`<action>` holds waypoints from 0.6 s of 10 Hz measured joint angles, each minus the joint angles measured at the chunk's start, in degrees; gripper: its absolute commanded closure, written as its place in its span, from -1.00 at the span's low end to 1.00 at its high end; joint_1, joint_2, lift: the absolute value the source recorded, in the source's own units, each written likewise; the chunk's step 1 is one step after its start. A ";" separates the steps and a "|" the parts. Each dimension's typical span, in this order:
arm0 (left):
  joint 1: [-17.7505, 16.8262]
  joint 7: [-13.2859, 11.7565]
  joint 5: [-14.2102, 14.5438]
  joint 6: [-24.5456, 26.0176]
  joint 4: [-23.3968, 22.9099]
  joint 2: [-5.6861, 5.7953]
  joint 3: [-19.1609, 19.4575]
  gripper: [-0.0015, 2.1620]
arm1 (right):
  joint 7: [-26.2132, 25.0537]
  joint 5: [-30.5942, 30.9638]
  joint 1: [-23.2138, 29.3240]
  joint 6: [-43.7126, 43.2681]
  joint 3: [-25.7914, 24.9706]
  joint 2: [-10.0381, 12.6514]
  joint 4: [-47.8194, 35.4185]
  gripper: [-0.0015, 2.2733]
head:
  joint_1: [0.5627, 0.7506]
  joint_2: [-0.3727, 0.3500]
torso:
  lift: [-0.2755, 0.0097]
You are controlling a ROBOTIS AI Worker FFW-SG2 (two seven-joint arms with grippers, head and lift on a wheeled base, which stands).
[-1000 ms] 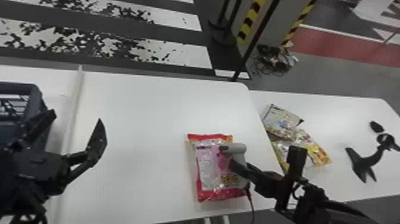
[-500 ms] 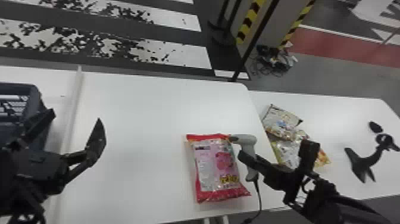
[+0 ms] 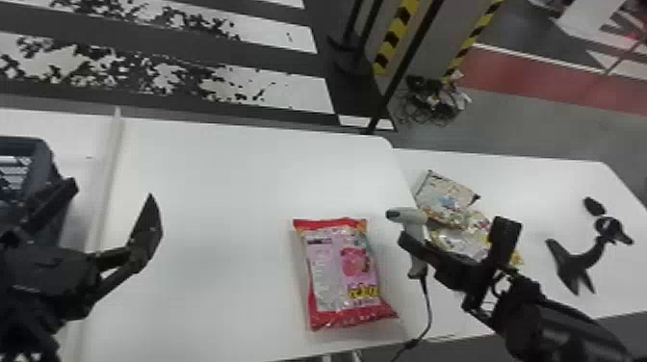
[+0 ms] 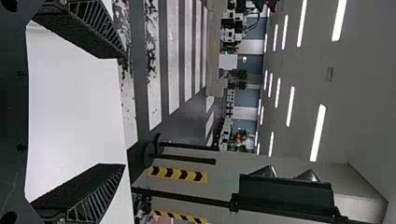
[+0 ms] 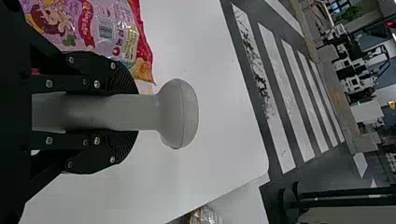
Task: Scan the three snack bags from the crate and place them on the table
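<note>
Red-edged bag: pink and red plastic snack bag lies flat on the white rectangular table, toward its right side; a printed barcode is visible on it in the right wrist view.
Right gripper: black fingers closed on the grip of the scanner, one on either side; gripper is beside the bag, on its right.
Scanner: pale grey, pistol-shaped handheld scanner, rounded head just beside the bag's upper right corner; thin black cable trails from the grip's lower end.
Left gripper: gripper at the table's left side, near the crate; black fingers spread wide, holding nothing.
Other bags: a pale, multicoloured snack bag and a yellow-edged printed bag, overlapping on the white side table at right.
Stand: black curved stand, right of those bags.
Crate: dark blue-grey latticed plastic crate, far left.
</note>
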 measured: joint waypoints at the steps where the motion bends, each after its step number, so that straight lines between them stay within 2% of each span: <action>1: -0.05 0.00 -0.09 0.00 0.17 -0.12 0.01 -0.97 | 0.30 0.60 -1.92 -1.25 0.01 -0.56 3.89 0.98 | 0.41 -0.94 | 0.50; 6: -1.15 -0.42 -0.36 0.09 1.76 -0.24 0.01 -0.97 | 0.85 3.22 -8.03 -7.21 0.78 -3.38 17.39 0.98 | 0.41 -0.94 | 0.50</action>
